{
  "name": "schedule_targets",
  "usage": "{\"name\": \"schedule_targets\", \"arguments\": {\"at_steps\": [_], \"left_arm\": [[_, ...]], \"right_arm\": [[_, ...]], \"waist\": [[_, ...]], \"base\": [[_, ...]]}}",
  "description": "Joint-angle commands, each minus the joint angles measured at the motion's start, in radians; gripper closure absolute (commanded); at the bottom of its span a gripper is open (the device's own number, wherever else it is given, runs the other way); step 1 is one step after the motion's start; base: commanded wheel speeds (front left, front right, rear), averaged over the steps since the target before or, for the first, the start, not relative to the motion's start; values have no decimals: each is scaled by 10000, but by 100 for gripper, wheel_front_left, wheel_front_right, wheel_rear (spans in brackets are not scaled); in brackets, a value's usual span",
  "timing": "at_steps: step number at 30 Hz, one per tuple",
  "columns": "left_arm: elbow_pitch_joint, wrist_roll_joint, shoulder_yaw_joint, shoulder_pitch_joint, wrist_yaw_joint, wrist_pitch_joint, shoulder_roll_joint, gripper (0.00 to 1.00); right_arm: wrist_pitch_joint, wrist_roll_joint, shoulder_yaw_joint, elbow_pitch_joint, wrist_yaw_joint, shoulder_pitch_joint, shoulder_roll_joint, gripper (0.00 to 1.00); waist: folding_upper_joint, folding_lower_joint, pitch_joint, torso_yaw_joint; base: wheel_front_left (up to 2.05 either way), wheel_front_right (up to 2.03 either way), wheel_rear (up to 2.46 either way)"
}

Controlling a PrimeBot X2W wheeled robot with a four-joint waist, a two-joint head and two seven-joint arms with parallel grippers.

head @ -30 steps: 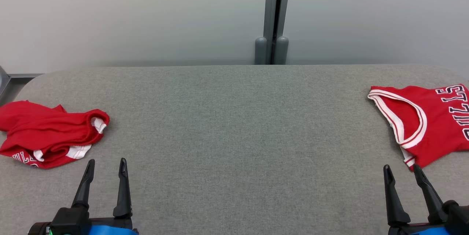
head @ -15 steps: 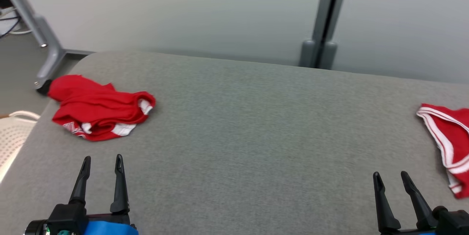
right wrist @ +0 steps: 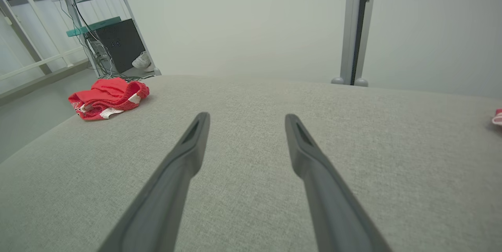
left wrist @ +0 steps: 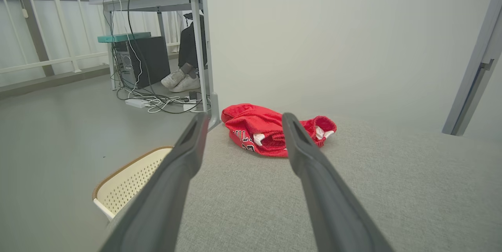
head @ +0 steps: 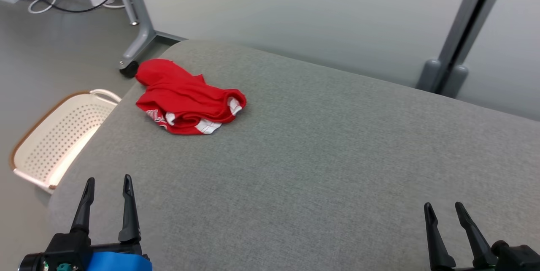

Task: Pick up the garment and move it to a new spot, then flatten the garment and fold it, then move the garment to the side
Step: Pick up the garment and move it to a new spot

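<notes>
Now the left gripper [head: 108, 179] at near left and the right gripper [head: 443, 205] at near right both hold their fingers parted and empty above a grey table [head: 316, 157]. The crumpled red garment [head: 185, 100] lies well apart, at the far left corner near a pale basket [head: 59, 136]. Picking it up well likely means reaching out with the left gripper and pinching a raised central fold.

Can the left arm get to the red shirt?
Probably yes. The left gripper is open, and only bare table lies between it and the shirt, though the arm would need to stretch forward.
</notes>
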Motion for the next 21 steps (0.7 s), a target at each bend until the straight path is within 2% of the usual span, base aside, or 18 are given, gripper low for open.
{"name": "schedule_targets", "arguments": {"at_steps": [1,10,16,21], "left_arm": [[-15,-49,43,-91,-8,-22,33,0],[-71,-36,208,36,1,-22,-44,0],[-53,-142,411,-81,22,-23,-88,0],[-25,-280,729,-1106,116,-23,-26,0]], "right_arm": [[-68,13,-6,57,4,-126,-9,0],[-94,-39,80,170,3,-149,-10,0],[-25,-149,28,86,3,-201,-17,0],[97,-443,-382,-364,3,-441,-14,0]], "waist": [[-1,-1,94,259],[-1,-1,130,524],[-1,-1,246,183],[-1,-1,717,-323]], "base": [[0,0,0],[0,0,0],[0,0,0],[0,0,0]]}}
